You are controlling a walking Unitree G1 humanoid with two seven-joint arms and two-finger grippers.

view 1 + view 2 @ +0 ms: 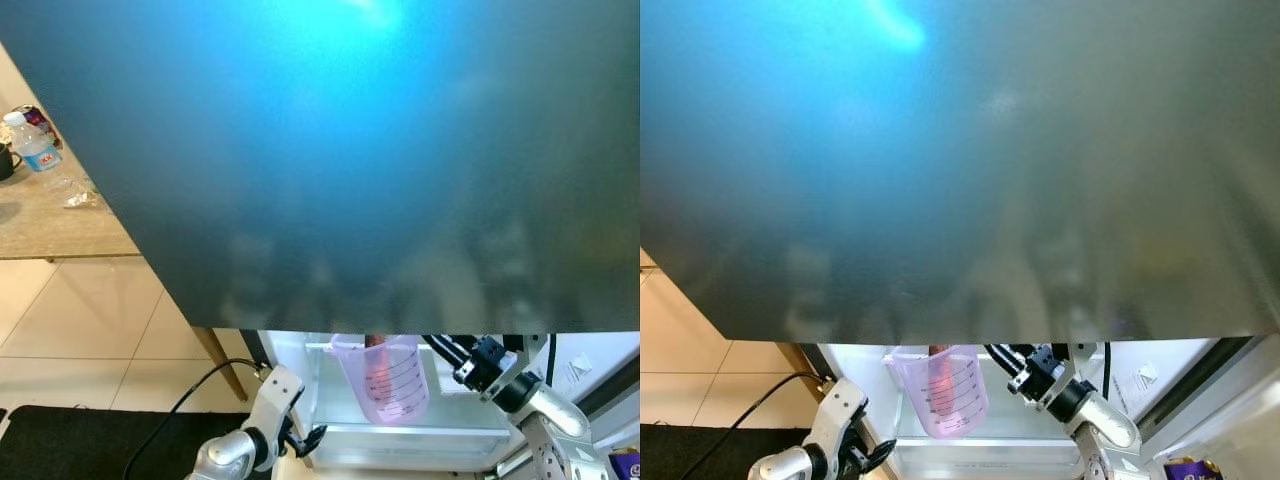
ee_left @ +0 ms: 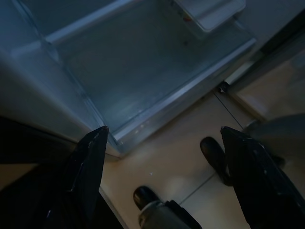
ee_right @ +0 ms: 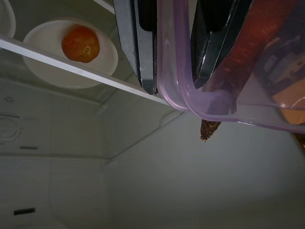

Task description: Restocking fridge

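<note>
A: Why is the jug (image 1: 382,377) held by its rim?

B: The right gripper (image 1: 447,352) pinches the thin wall, one finger inside and one outside, so the jug hangs upright inside the open fridge (image 1: 300,350). That keeps the carrot (image 3: 257,52) standing in it.

A: What is it made of?

B: Clear purple plastic, smooth, with printed measuring lines. A tomato (image 3: 80,43) sits on a white plate (image 3: 43,71) on a glass shelf.

A: And the left gripper (image 2: 162,143)?

B: Spread wide, holding nothing, well above the floor.
</note>
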